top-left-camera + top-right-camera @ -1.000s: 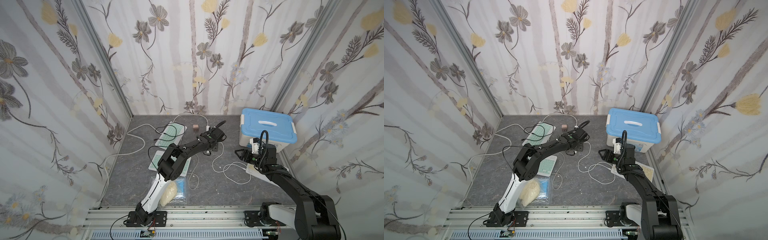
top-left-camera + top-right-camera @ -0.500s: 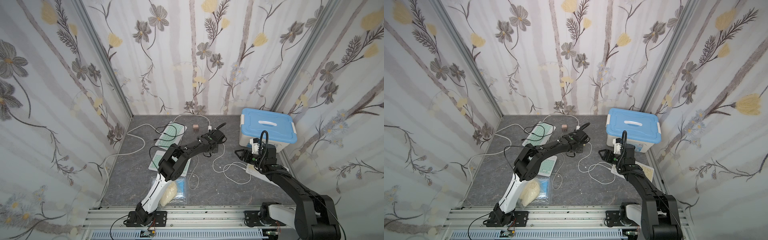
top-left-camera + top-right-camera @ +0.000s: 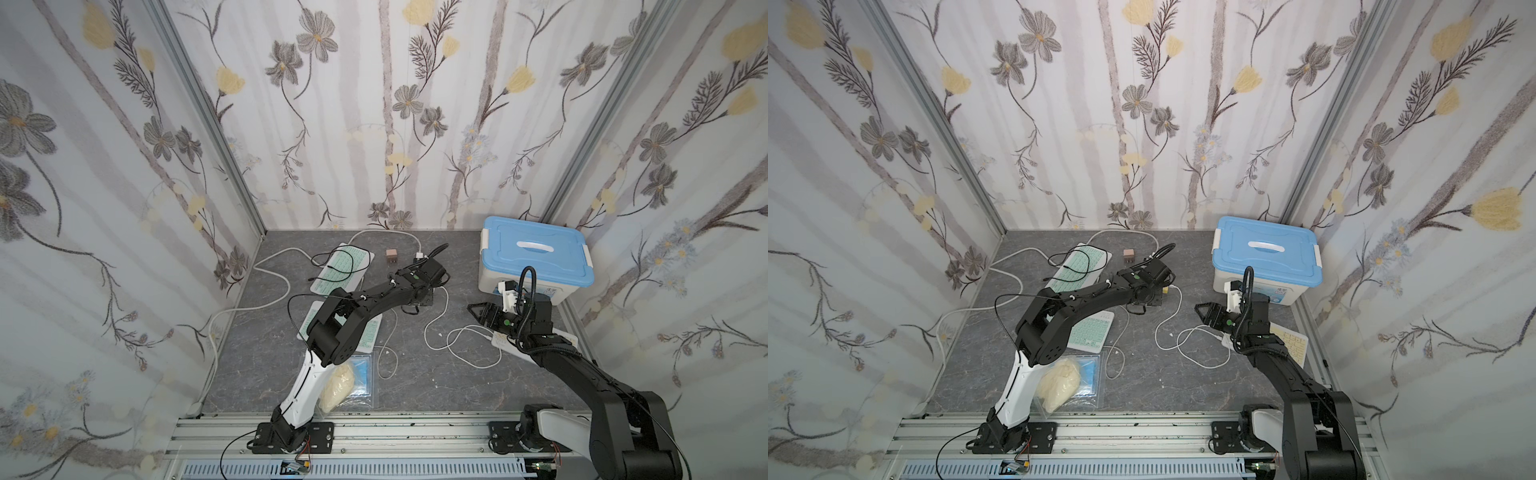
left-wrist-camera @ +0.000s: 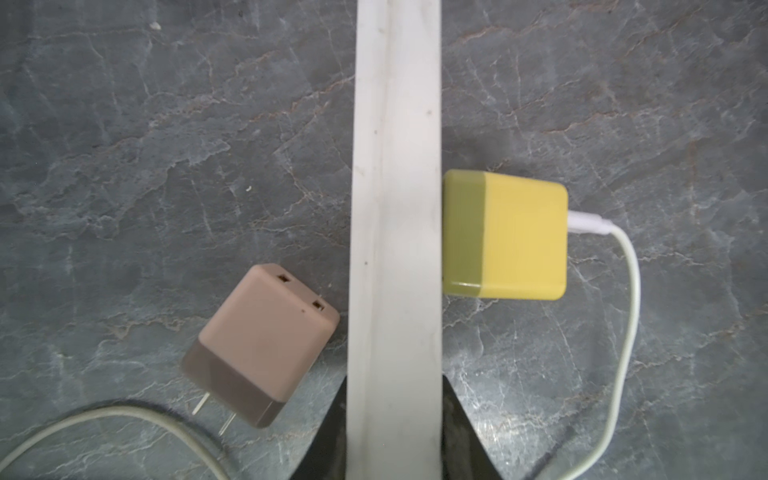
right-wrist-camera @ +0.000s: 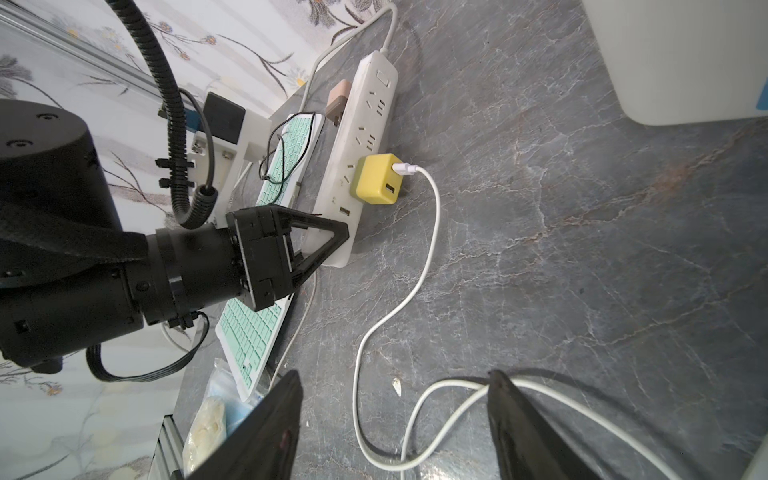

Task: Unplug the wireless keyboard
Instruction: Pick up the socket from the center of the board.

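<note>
My left gripper [image 4: 392, 384] is shut on a white power strip [image 4: 395, 166]; in the right wrist view its black fingers [image 5: 336, 232] clamp the strip's near end [image 5: 336, 253]. A yellow charger [image 4: 511, 237] is plugged into the strip's side, and a white cable [image 5: 428, 249] leaves the charger. The cable loops over the floor toward a cream keyboard [image 3: 1291, 347] lying under my right arm. My right gripper [image 5: 392, 374] is open just above the cable loops, holding nothing. In a top view it [image 3: 476, 313] points left toward the strip.
A loose pink-brown charger [image 4: 262, 345] lies beside the strip. Two mint-green keyboards [image 3: 343, 268] [image 3: 368, 332] lie under and behind my left arm. A blue-lidded box [image 3: 536, 257] stands back right. A plastic bag [image 3: 349, 382] lies at the front.
My left gripper closed from a wider opening onto the power strip and shifted slightly left. My right arm barely moved.
</note>
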